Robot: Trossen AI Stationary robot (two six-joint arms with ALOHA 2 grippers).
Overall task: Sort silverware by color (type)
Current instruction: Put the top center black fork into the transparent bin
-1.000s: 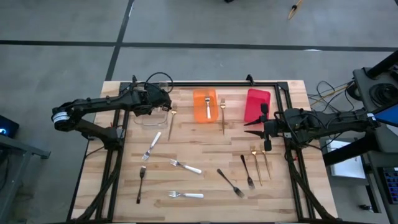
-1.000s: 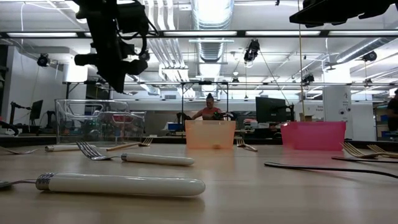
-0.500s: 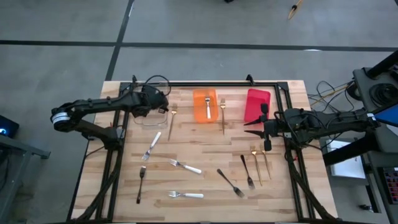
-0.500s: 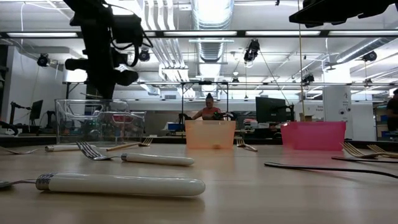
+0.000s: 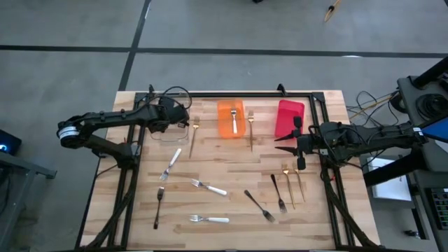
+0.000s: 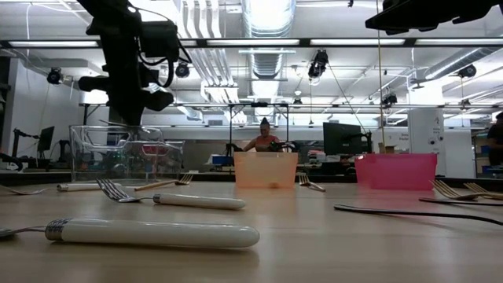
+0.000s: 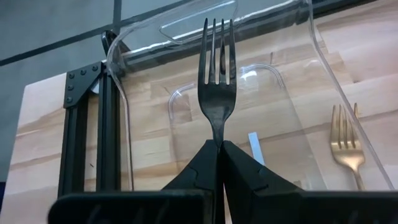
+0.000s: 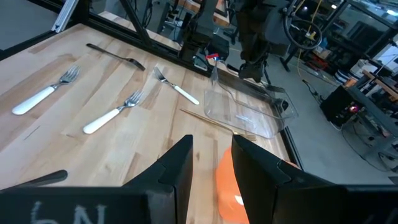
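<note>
Over clear bin (image 7: pixel 298 93): dark fork (image 7: pixel 216 68) clamped in left end effector (image 7: pixel 219 148).

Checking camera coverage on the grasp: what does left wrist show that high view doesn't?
Only the left wrist view shows the grip itself: the left gripper shut on a dark fork, tines pointing away over the clear bin. Only the high view shows the full layout: orange bin, red bin, the loose forks, and the right gripper waiting near the red bin. Both show the clear bin and the gold fork beside it.
</note>
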